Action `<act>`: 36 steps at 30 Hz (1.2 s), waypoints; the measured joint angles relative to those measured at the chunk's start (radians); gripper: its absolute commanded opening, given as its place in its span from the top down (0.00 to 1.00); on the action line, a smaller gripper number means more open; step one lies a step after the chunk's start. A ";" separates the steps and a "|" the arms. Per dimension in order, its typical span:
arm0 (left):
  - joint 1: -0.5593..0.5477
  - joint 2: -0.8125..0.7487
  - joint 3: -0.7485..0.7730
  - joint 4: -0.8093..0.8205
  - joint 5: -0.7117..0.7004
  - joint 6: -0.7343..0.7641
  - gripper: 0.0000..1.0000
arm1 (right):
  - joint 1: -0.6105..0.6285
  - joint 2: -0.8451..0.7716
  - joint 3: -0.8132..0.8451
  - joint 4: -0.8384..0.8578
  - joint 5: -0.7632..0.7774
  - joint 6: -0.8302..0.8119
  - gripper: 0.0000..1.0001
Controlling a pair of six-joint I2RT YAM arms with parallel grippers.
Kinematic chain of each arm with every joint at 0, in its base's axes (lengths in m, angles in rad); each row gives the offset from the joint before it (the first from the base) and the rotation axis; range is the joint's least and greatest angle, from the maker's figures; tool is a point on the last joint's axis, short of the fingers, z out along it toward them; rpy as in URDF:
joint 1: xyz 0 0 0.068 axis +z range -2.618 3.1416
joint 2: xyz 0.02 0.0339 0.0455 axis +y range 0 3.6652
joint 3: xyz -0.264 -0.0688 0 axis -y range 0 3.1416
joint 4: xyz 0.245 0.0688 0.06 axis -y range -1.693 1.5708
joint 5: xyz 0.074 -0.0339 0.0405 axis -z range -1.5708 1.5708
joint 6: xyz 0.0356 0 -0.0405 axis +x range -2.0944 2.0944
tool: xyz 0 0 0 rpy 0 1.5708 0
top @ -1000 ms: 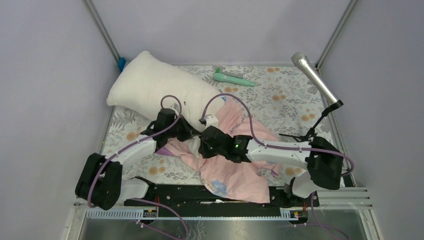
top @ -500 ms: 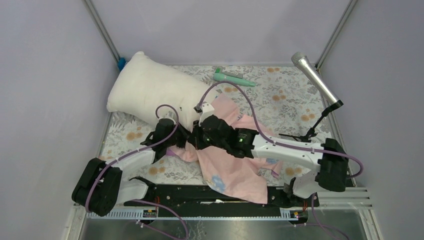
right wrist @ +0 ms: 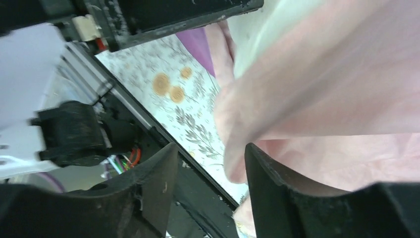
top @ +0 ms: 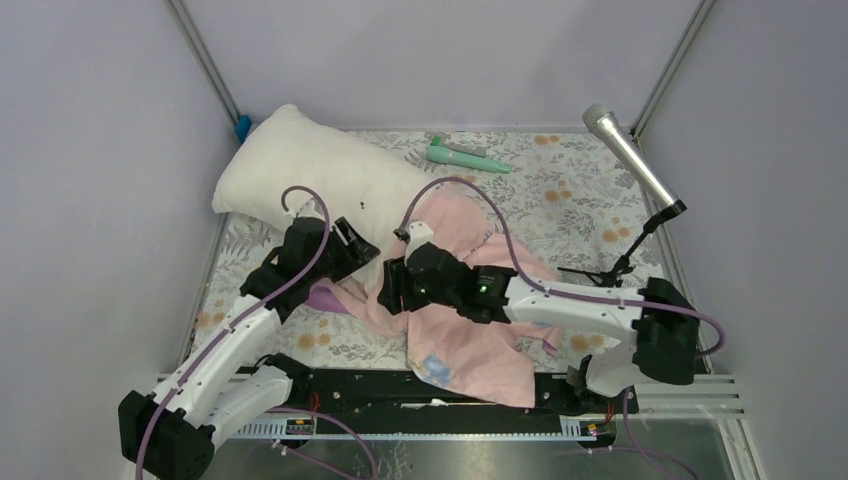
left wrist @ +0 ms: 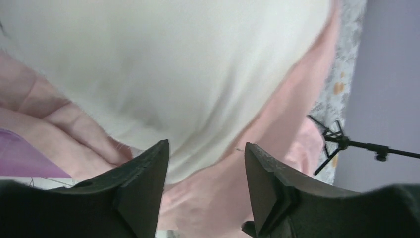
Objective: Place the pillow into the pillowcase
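Observation:
The cream pillow lies slanted at the back left, and its near end meets the pale pink pillowcase, which is crumpled across the middle. My left gripper is open at that end. In the left wrist view the pillow bulges just beyond the open gripper, with pillowcase fabric on both sides and below. My right gripper is open over the pillowcase's left edge. In the right wrist view a pink fold hangs beside its right finger, ungripped.
A floral table cloth covers the table. A green tool lies at the back. A microphone on a black stand leans at the right. A black rail runs along the near edge, and walls close in on both sides.
Both grippers were shut at the pillowcase's mouth and have now opened and let it go. The left gripper has drawn back up and to the left, and its arm has swung left.

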State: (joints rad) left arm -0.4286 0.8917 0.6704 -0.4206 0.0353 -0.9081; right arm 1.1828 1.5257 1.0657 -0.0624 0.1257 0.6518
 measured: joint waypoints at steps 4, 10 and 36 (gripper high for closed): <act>0.001 -0.005 0.152 -0.082 -0.037 0.084 0.23 | -0.006 -0.109 0.065 -0.072 0.054 -0.037 0.35; 0.001 0.096 0.403 -0.089 -0.077 0.222 0.03 | -0.167 -0.238 0.095 -0.131 0.084 -0.069 0.31; -0.025 0.577 0.113 0.574 -0.052 0.169 1.00 | -0.438 0.110 0.272 -0.200 0.138 -0.174 0.27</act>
State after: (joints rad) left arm -0.4534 1.4689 0.7834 0.1532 -0.0170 -0.7387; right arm 0.7452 1.6360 1.3373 -0.2619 0.2634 0.4774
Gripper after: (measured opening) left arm 0.037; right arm 0.714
